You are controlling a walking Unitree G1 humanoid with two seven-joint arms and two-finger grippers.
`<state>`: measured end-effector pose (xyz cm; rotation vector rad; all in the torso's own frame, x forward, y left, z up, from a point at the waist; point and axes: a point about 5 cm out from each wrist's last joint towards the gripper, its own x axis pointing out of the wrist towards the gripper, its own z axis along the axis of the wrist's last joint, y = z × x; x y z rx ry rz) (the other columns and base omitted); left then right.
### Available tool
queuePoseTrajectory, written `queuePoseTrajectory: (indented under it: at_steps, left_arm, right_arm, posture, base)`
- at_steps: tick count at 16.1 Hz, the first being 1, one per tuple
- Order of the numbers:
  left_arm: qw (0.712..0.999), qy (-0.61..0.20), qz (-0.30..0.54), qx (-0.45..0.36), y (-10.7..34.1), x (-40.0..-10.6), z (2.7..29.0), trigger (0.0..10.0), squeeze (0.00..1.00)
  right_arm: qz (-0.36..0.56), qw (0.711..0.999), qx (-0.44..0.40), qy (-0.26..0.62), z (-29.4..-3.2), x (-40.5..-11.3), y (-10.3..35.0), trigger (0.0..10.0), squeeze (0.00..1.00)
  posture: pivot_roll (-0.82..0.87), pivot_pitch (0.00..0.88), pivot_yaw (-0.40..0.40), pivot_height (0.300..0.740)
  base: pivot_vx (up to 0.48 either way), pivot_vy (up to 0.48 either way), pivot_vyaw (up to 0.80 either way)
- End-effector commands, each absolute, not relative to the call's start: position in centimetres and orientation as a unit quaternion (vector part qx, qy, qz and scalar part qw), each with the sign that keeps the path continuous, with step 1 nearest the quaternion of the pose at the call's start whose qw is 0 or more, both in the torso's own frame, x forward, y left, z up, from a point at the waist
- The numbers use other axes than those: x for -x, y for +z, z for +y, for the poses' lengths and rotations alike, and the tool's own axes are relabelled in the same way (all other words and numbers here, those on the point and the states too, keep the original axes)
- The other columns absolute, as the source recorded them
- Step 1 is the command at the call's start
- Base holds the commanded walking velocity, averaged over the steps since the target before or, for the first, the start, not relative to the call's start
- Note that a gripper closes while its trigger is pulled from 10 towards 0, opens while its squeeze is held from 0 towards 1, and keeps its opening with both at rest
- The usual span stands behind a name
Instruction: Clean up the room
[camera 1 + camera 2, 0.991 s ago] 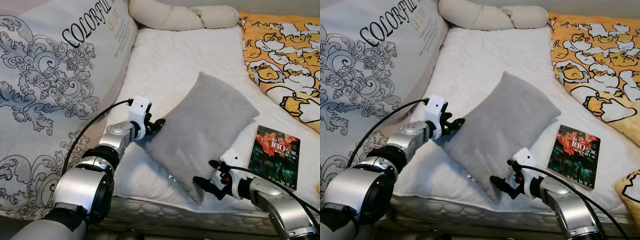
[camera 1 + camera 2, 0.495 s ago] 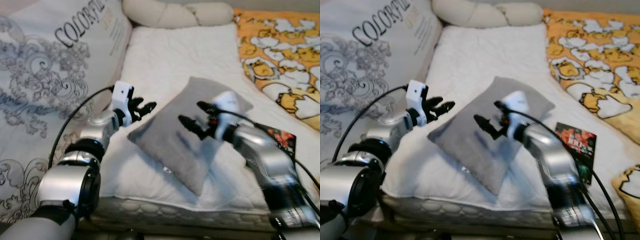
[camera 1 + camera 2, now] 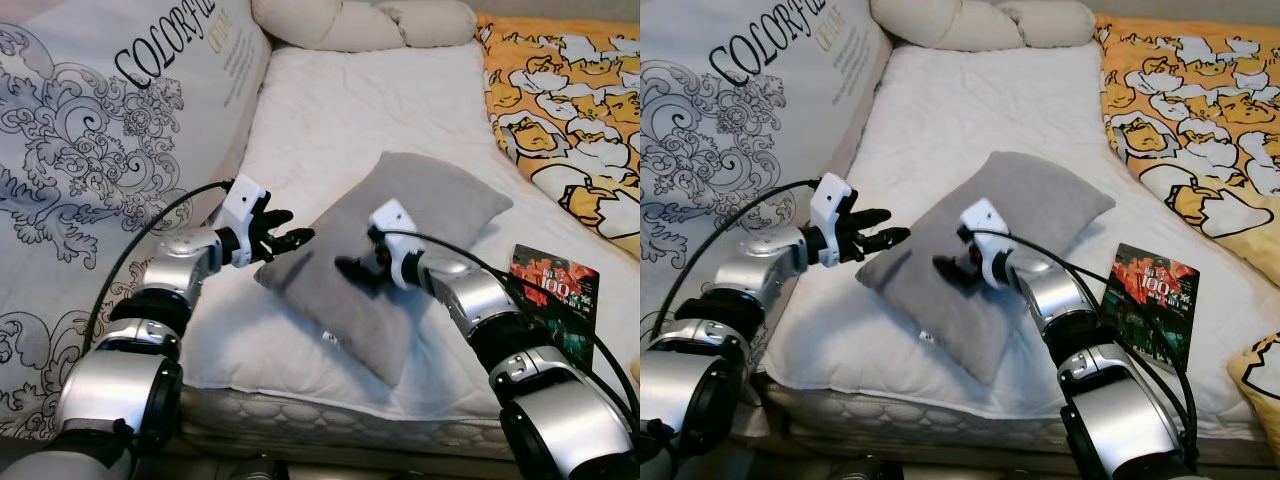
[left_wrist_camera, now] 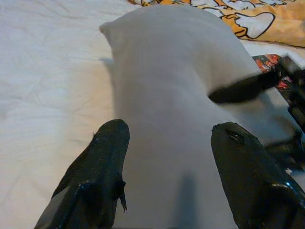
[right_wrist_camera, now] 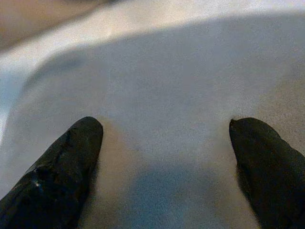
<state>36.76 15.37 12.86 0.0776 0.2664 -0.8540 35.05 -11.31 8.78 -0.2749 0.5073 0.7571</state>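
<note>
A grey pillow point(image 3: 430, 215) lies slantwise on the white mattress point(image 3: 350, 110). My left gripper point(image 3: 292, 238) is open at the pillow's left edge, and the left wrist view has the pillow point(image 4: 176, 71) just ahead of its spread fingers point(image 4: 102, 162). My right gripper point(image 3: 352, 270) is over the middle of the pillow, pointing left. In the right wrist view it is open, its fingers point(image 5: 66, 167) wide apart and hovering above the grey fabric point(image 5: 167, 76). Nothing is gripped by either one.
A dark book point(image 3: 555, 300) lies on the mattress right of the pillow. A yellow patterned blanket point(image 3: 570, 100) covers the right side. A big cushion with black ornament print point(image 3: 100, 150) leans at the left, and cream bolsters point(image 3: 350, 20) lie at the head.
My right gripper has swung from the pillow's near corner up over its middle. My left gripper has drawn back a little from the pillow's left corner and spread open. The pillow now lies flatter.
</note>
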Motion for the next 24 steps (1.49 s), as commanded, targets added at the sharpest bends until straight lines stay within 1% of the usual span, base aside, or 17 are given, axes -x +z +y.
queuePoseTrajectory:
  at_steps: [1,3,6,7,8,11,12,14,16,17,21,22,24]
  left_arm:
    - [0.901,-0.409,0.135,-0.052,12.8,-36.7,15.8,10.0,0.0]
    - [0.909,-0.393,0.13,-0.055,13.2,-37.0,16.0,10.0,0.0]
    - [0.921,-0.368,0.117,-0.053,13.8,-37.6,15.9,10.0,0.0]
    - [0.922,-0.366,0.116,-0.053,13.9,-37.6,15.8,10.0,0.0]
    - [0.925,-0.36,0.113,-0.052,13.9,-37.8,15.2,10.0,0.0]
    - [0.928,-0.354,0.115,-0.04,13.6,-38.0,13.7,10.0,0.0]
    - [0.927,-0.353,0.119,-0.036,13.5,-38.1,12.8,10.0,0.0]
    - [0.926,-0.355,0.126,-0.04,13.1,-38.1,12.0,10.0,0.0]
    - [0.923,-0.35,0.145,-0.063,11.9,-37.7,10.8,10.0,0.0]
    - [0.925,-0.343,0.151,-0.065,11.4,-37.5,10.6,10.0,0.0]
    - [0.927,-0.332,0.173,-0.03,10.1,-37.0,10.1,10.0,0.0]
    - [0.923,-0.337,0.182,-0.029,9.6,-36.6,9.7,10.0,0.0]
    - [0.916,-0.35,0.196,-0.001,9.0,-36.2,9.1,10.0,0.0]
  right_arm:
    - [0.313,0.864,0.149,0.365,-12.6,-33.9,6.4,10.0,0.0]
    - [0.358,0.851,0.158,0.351,-14.7,-32.8,4.7,10.0,0.0]
    - [0.37,0.851,0.147,0.341,-16.6,-31.8,3.7,10.0,0.0]
    - [0.371,0.851,0.145,0.341,-16.8,-31.7,3.6,10.0,0.0]
    - [0.362,0.854,0.14,0.345,-17.5,-31.1,3.3,10.0,0.0]
    - [0.307,0.875,0.104,0.361,-17.8,-30.0,3.6,10.0,0.0]
    - [0.287,0.888,0.101,0.345,-18.4,-29.3,3.7,10.0,0.0]
    - [0.274,0.897,0.091,0.335,-18.8,-28.8,3.7,10.0,0.0]
    - [0.259,0.909,0.076,0.318,-19.7,-27.7,3.7,10.0,0.0]
    - [0.256,0.91,0.073,0.317,-19.8,-27.2,3.7,10.0,0.0]
    - [0.252,0.913,0.062,0.316,-20.1,-26.3,3.9,10.0,0.0]
    - [0.251,0.913,0.06,0.316,-20.1,-26.2,4.0,10.0,0.0]
    - [0.251,0.913,0.059,0.316,-20.1,-26.0,4.1,10.0,0.0]
  posture:
    - [-0.08,0.032,0.044,0.74]
    - [-0.09,0.03,0.047,0.74]
    - [-0.09,0.025,0.051,0.74]
    - [-0.09,0.025,0.051,0.74]
    - [-0.1,0.022,0.051,0.74]
    - [-0.11,0.014,0.053,0.74]
    - [-0.11,0.013,0.056,0.74]
    - [-0.12,0.009,0.062,0.74]
    - [-0.13,0.008,0.074,0.74]
    - [-0.14,0.008,0.076,0.74]
    - [-0.14,0.014,0.084,0.74]
    - [-0.14,0.014,0.084,0.74]
    - [-0.14,0.018,0.085,0.74]
  base:
    - [0.0,0.0,0.0]
    - [0.0,0.0,0.0]
    - [0.0,0.0,0.0]
    - [0.0,0.0,0.0]
    - [0.0,0.0,0.0]
    - [0.0,0.0,0.0]
    - [0.0,0.0,0.0]
    - [0.0,0.0,0.0]
    - [0.0,0.0,0.0]
    - [0.0,0.0,0.0]
    - [0.0,0.0,0.0]
    - [0.0,0.0,0.0]
    - [0.0,0.0,0.0]
